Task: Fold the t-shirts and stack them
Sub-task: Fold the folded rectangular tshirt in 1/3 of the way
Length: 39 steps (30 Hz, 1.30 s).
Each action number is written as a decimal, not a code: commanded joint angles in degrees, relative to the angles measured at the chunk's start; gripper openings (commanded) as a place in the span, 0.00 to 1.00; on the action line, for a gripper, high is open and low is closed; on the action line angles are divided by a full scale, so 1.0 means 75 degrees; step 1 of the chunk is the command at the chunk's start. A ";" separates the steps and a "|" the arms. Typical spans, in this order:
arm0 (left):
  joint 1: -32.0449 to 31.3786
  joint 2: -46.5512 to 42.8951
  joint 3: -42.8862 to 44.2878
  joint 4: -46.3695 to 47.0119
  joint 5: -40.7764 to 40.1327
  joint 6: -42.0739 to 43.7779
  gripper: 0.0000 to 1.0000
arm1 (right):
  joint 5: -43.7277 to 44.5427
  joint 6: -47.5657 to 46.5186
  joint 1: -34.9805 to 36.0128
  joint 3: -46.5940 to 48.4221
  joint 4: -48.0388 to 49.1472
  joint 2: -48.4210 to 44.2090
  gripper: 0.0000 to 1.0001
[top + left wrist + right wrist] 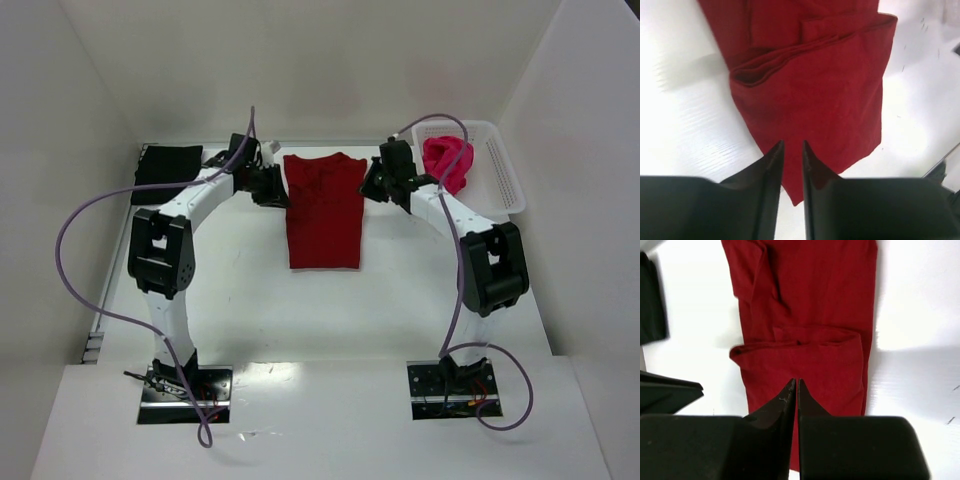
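Observation:
The dark crimson t-shirt (324,215) lies on the white table as a narrow rectangle folded lengthwise, collar end far. It fills the left wrist view (830,90) and the right wrist view (810,300), with a folded layer across its far end. My left gripper (275,187) hovers at its far left edge, jaws (793,145) a narrow gap apart and empty. My right gripper (372,185) hovers at its far right edge, jaws (797,381) closed together with nothing seen between them. The black t-shirt (167,163) lies folded at the far left. The magenta-pink t-shirt (447,162) is bunched in the basket.
The white lattice basket (500,170) stands at the far right against the wall. White walls enclose the table on three sides. Purple cables loop off both arms. The black shirt's edge shows at the left of the right wrist view (651,300).

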 commanded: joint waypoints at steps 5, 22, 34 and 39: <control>-0.0114 0.0579 0.0231 0.0474 0.0743 0.0256 0.15 | -0.0815 -0.0237 -0.0044 -0.0424 0.0768 0.0456 0.06; -0.0770 0.1715 0.0793 0.0392 -0.2292 0.0349 0.03 | 0.1223 -0.0529 0.0554 0.0784 -0.0228 0.2098 0.03; -0.0418 0.1508 0.1205 0.0087 -0.2411 0.0360 0.22 | 0.1378 -0.0529 0.0296 0.0678 -0.0345 0.1631 0.07; -0.0418 0.0418 0.0468 -0.0065 -0.1791 0.0630 0.55 | 0.0815 -0.0612 0.0296 0.0223 -0.0275 0.0612 0.41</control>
